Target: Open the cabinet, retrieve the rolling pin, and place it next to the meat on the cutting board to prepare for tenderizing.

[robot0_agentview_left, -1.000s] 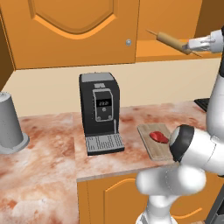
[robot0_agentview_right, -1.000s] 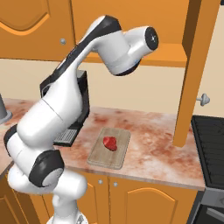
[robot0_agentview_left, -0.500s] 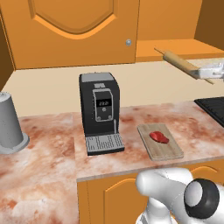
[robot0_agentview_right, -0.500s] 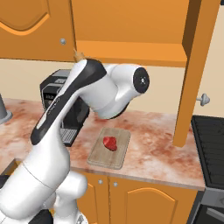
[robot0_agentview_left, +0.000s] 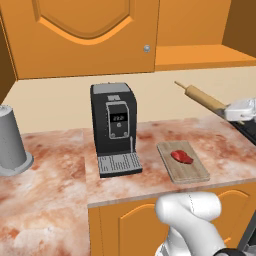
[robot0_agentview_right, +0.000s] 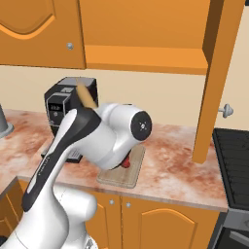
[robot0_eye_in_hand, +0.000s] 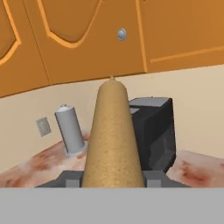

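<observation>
1. The rolling pin (robot0_agentview_left: 202, 98) is in the air, above the counter and to the right of the cutting board (robot0_agentview_left: 183, 162). It tilts, with its free handle peg pointing up and left toward the coffee machine (robot0_agentview_left: 114, 125). In the hand view it runs straight away from me as a tan cone.
2. My gripper (robot0_agentview_left: 226, 111) is pinching the rolling pin near its right end, the two fingers pressed against its sides.
3. The meat (robot0_agentview_left: 182, 157) lies on the far half of the board, a little left of centre. Bare wood shows in front of it and along its right side.
4. The cabinet door (robot0_agentview_right: 214, 73) hangs swung out on the right in the right base view, its knob (robot0_agentview_right: 225, 110) facing the stove side, and the shelf behind it looks bare. I judge that opening and retrieval are done and that I am in the carrying step.
5. Next I need to bring the pin left and down over the board, level it, and turn it to lie beside the meat without touching it.
6. A grey canister (robot0_agentview_left: 11, 142) stands well apart at the left end of the counter and is not in my way.
</observation>
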